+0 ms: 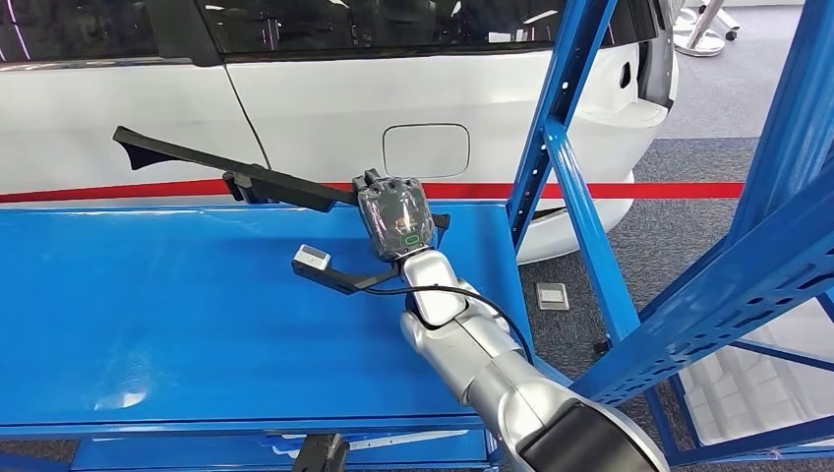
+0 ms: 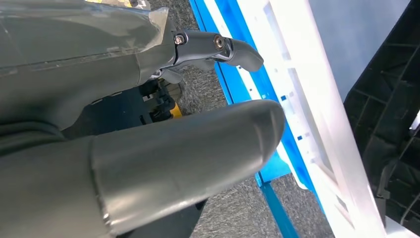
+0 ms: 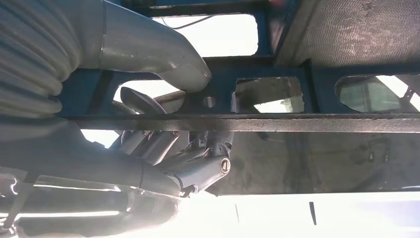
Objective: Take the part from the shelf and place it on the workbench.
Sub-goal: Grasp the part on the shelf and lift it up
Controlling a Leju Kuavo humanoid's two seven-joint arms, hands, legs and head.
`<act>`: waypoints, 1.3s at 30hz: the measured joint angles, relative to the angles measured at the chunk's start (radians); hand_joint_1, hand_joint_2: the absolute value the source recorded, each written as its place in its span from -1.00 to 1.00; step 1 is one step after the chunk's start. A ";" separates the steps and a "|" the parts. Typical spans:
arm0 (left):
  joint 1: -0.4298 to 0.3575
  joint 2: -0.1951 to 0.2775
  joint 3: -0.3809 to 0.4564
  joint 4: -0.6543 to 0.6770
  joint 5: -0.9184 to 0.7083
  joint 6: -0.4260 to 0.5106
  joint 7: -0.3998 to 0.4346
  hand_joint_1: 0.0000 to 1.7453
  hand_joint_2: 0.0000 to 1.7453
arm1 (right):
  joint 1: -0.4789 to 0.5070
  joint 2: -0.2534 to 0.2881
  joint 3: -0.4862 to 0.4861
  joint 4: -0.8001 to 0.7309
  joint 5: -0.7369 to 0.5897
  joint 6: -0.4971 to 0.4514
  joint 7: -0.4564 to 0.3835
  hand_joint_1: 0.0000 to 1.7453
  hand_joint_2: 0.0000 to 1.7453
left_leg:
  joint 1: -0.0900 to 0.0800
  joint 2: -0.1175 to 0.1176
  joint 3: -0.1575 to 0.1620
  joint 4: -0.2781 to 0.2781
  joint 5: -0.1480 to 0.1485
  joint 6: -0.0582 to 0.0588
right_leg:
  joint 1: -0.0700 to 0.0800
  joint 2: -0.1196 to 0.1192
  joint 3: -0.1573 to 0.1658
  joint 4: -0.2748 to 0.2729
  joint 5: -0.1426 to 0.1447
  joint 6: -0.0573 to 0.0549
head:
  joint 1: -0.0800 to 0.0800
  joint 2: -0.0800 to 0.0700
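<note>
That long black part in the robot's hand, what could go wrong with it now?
The black part is long and the right hand grips it near one end, so it might tilt or twist in the grip. It sticks out toward the white car and could scrape it. Near the blue shelf post, a swing could clip that.

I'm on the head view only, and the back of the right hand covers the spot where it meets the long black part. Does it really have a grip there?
Observer: Yes. The right wrist view shows the right hand with its thumb pressed on one face of the black part and its fingers curled around the opposite side.
Operator: Good. What about the left hand? My view doesn't show me what it's doing.
Observer: The left wrist view shows the left hand holding nothing, with its fingers apart, above grey carpet next to a blue frame.
</note>
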 joint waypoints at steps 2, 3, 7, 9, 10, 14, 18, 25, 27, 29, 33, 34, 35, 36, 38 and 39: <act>0.000 -0.002 0.003 0.000 0.012 0.000 -0.007 -1.00 -1.00 | -0.001 0.001 0.016 -0.003 -0.019 0.000 0.000 1.00 1.00 | 0.000 0.000 0.001 -0.003 0.002 0.009 | 0.000 0.000 0.002 -0.003 0.002 0.004 | -0.001 0.000; 0.000 -0.003 0.004 0.000 0.019 0.000 -0.009 -1.00 -1.00 | -0.002 0.000 0.024 -0.007 -0.029 0.000 0.000 1.00 1.00 | 0.003 0.001 0.006 -0.011 0.006 0.011 | 0.001 -0.001 -0.001 0.000 0.000 0.006 | -0.001 0.000; 0.001 -0.008 0.010 0.001 0.052 -0.004 -0.020 -1.00 -1.00 | -0.013 -0.001 0.069 -0.016 -0.077 0.002 0.004 1.00 1.00 | 0.015 0.006 0.019 -0.031 0.020 0.019 | -0.006 -0.003 -0.095 0.185 -0.078 0.005 | 0.009 0.000; 0.002 -0.008 0.011 0.001 0.070 -0.006 -0.030 -1.00 -1.00 | -0.010 -0.001 0.088 -0.016 -0.097 0.002 0.006 1.00 1.00 | 0.017 0.007 0.019 -0.030 0.018 0.017 | -0.015 -0.004 -0.150 0.287 -0.105 0.013 | 0.010 0.000; 0.002 -0.008 0.012 0.001 0.078 -0.006 -0.036 -1.00 -1.00 | -0.009 -0.001 0.096 -0.016 -0.104 0.002 0.006 1.00 1.00 | 0.018 0.006 0.020 -0.029 0.016 0.013 | -0.019 -0.005 -0.150 0.283 -0.096 0.023 | 0.010 0.000; 0.003 -0.009 0.014 0.001 0.096 -0.008 -0.046 -1.00 -1.00 | -0.011 -0.001 0.117 -0.016 -0.123 0.002 0.006 1.00 1.00 | 0.026 -0.001 0.025 -0.016 0.000 -0.008 | -0.029 -0.010 -0.047 0.077 -0.011 0.054 | 0.011 0.000; 0.001 -0.011 0.014 0.001 0.113 -0.008 -0.055 -1.00 -1.00 | -0.016 -0.001 0.135 -0.016 -0.138 0.002 0.006 1.00 1.00 | 0.027 -0.003 0.019 -0.009 -0.008 -0.030 | -0.019 -0.006 -0.017 0.021 -0.003 0.033 | 0.009 0.000; 0.000 -0.011 0.012 0.001 0.126 -0.008 -0.060 -1.00 -1.00 | -0.017 0.000 0.146 -0.017 -0.149 0.001 0.008 1.00 1.00 | 0.031 -0.002 0.015 0.003 -0.020 -0.041 | -0.020 -0.005 -0.016 0.019 -0.004 0.019 | 0.006 0.000; -0.002 -0.007 0.006 0.002 0.142 -0.006 -0.067 -1.00 -1.00 | -0.018 0.001 0.165 -0.018 -0.160 0.001 0.010 1.00 1.00 | 0.034 0.001 -0.063 0.153 -0.082 -0.049 | -0.023 -0.007 -0.013 0.015 -0.003 0.004 | -0.003 0.000; -0.003 -0.003 0.000 0.003 0.152 -0.002 -0.072 -1.00 -1.00 | -0.020 0.001 0.181 -0.019 -0.168 0.000 0.012 1.00 1.00 | 0.037 0.004 -0.103 0.221 -0.090 -0.053 | -0.024 -0.008 -0.012 0.015 -0.003 -0.004 | -0.009 0.000; -0.006 -0.003 -0.008 0.003 0.163 0.002 -0.078 -1.00 -1.00 | -0.028 0.001 0.187 -0.019 -0.173 0.000 0.013 1.00 1.00 | 0.039 -0.004 -0.014 0.035 -0.007 -0.047 | -0.014 -0.006 -0.016 0.025 -0.001 0.011 | -0.010 0.000; -0.006 -0.003 -0.010 0.003 0.166 0.003 -0.079 -1.00 -1.00 | -0.030 0.000 0.187 -0.019 -0.174 0.000 0.014 1.00 1.00 | 0.036 -0.007 -0.015 0.030 -0.007 -0.041 | -0.013 -0.006 -0.018 0.024 0.002 0.018 | -0.008 0.000; -0.007 -0.003 -0.011 0.003 0.167 0.005 -0.081 -1.00 -1.00 | -0.030 0.000 0.187 -0.019 -0.175 0.000 0.015 1.00 1.00 | 0.033 -0.008 -0.019 0.030 -0.002 -0.032 | -0.015 -0.006 -0.018 0.020 0.006 0.024 | -0.004 0.000; -0.007 -0.003 -0.012 0.003 0.168 0.006 -0.081 -1.00 -1.00 | -0.030 0.000 0.188 -0.019 -0.175 -0.001 0.016 1.00 1.00 | 0.032 -0.008 -0.020 0.029 0.003 -0.025 | -0.018 -0.006 -0.023 0.024 0.003 0.027 | -0.003 0.000; -0.007 -0.003 -0.014 0.002 0.169 0.009 -0.083 -1.00 -1.00 | -0.031 -0.001 0.189 -0.019 -0.174 -0.002 0.017 1.00 1.00 | 0.030 -0.007 -0.024 0.027 0.012 -0.010 | -0.021 -0.008 -0.054 0.084 -0.032 0.025 | 0.000 0.000; -0.007 -0.003 -0.015 0.002 0.169 0.010 -0.083 -1.00 -1.00 | -0.031 -0.001 0.190 -0.019 -0.174 -0.002 0.018 1.00 1.00 | 0.028 -0.007 -0.028 0.027 0.015 -0.005 | -0.021 -0.009 -0.084 0.149 -0.065 0.020 | 0.003 0.000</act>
